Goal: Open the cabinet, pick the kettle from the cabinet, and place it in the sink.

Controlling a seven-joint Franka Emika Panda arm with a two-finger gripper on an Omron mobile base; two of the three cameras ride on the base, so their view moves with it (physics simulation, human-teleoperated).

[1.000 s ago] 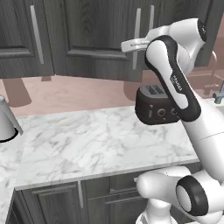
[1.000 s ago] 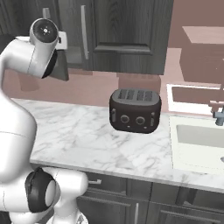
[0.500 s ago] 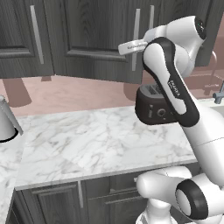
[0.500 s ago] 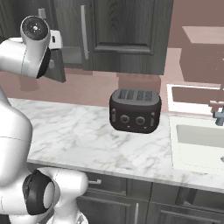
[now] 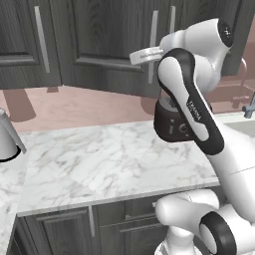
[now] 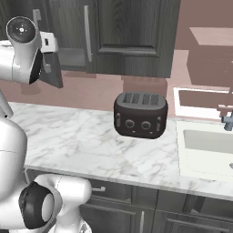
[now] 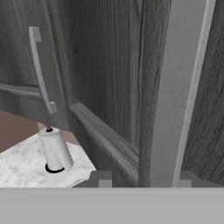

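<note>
The hand (image 7: 142, 180) is raised against the cabinet (image 5: 109, 40), its fingertips (image 7: 101, 178) spread to either side of a door's vertical edge without closing on it. One cabinet door is partly open. A dark toaster (image 6: 140, 114) stands on the marble desk (image 6: 68, 141), left of the sink (image 6: 205, 150). A tall conical silver vessel (image 7: 56, 149) stands further along the desk.
</note>
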